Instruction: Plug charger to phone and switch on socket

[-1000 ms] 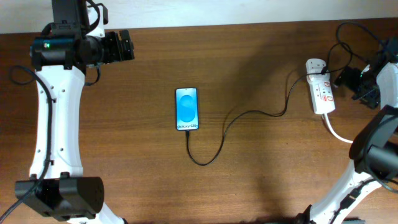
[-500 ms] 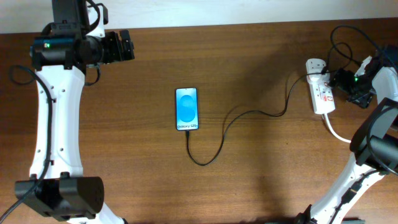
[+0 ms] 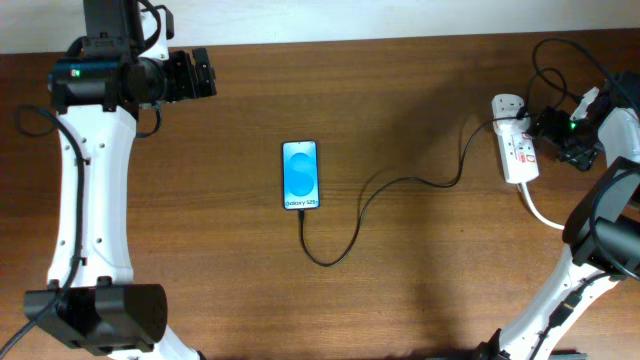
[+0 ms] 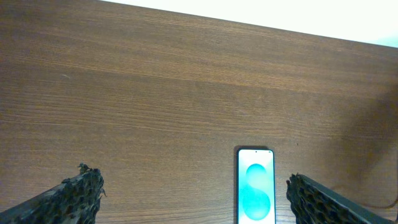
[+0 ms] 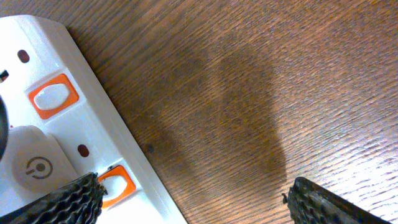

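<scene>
The phone [image 3: 301,175] lies flat mid-table with its blue screen lit, and also shows in the left wrist view [image 4: 255,186]. The thin black charger cable [image 3: 400,182] runs from the phone's bottom edge in a loop to the white socket strip [image 3: 516,148] at the right. In the right wrist view the strip [image 5: 74,134] shows orange-framed switches [image 5: 115,183] and the white plug adapter [image 5: 30,167]. My right gripper [image 3: 541,127] is open [image 5: 199,205], one finger over the lower switch and the other over bare wood. My left gripper [image 3: 205,72] is open [image 4: 196,199], high at the far left.
The strip's thick white cord [image 3: 545,215] curves off toward the right edge. Black arm cables [image 3: 550,65] loop above the strip. The table's far edge [image 3: 350,42] meets a pale wall. Both arm bases stand at the front corners.
My right gripper has moved slightly left and down beside the socket strip's right side. The left arm, phone and cable have not moved.
</scene>
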`<state>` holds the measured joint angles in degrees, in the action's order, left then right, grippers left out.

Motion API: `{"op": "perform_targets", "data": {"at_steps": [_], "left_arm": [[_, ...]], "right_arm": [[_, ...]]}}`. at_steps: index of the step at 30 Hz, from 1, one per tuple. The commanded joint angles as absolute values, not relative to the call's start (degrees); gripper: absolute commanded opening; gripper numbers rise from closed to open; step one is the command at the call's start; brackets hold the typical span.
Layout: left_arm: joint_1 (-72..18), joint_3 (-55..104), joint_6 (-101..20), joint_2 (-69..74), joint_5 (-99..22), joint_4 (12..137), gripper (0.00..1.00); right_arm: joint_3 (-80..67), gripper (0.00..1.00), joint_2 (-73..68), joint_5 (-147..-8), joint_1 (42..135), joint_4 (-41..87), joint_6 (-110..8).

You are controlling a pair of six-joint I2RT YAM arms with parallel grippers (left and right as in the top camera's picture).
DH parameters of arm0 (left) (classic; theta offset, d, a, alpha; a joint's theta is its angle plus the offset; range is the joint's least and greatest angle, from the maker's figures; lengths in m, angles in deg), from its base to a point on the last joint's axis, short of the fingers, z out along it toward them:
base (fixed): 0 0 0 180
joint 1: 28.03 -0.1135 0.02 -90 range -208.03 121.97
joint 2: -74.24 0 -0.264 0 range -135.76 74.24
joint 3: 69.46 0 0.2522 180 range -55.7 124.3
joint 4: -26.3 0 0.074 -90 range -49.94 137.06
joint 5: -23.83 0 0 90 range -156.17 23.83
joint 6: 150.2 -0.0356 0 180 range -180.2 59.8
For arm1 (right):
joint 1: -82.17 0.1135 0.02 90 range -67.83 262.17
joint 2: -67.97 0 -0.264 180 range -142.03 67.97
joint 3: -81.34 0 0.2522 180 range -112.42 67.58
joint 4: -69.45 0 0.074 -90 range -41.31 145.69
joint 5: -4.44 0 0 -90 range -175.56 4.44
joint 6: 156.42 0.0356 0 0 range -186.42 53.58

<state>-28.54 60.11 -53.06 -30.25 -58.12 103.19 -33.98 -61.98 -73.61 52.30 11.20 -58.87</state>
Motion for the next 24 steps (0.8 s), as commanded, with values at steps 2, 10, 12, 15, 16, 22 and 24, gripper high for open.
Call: {"op": "perform_targets", "data": {"at_steps": [2,10,12,15,16,22,24], "left_arm": [[-28.94,59.67,-53.39,-30.27,-58.71,103.13,0.99],[-28.94,59.67,-53.39,-30.27,-58.71,103.13,0.99],[-28.94,59.67,-53.39,-30.27,-58.71,103.13,0.99],[-28.94,59.67,-53.37,-30.27,-58.71,103.13,0.99],[-28.94,59.67,-53.39,-30.27,-58.71,103.13,0.99],[-28.94,59.67,-53.39,-30.27,-58.71,103.13,0.99],[-28.94,59.67,-53.39,-30.27,-58.71,103.13,0.99]], "right_arm": [[-33.43,0.98,-63.67,-72.21,52.52,10.89,-59.11],[-32.91,0.98,-63.67,-71.99,52.69,10.50,-59.13],[-32.58,0.98,-63.67,-71.99,53.44,10.45,-59.61],[-31.46,0.98,-63.67,-72.89,54.81,10.96,-60.64],[-31.31,0.98,-63.67,-72.85,54.88,10.93,-60.62],[-30.77,0.98,-63.67,-70.95,54.90,10.69,-60.64],[-30.77,0.98,-63.67,-70.51,54.90,10.48,-60.66]]}}
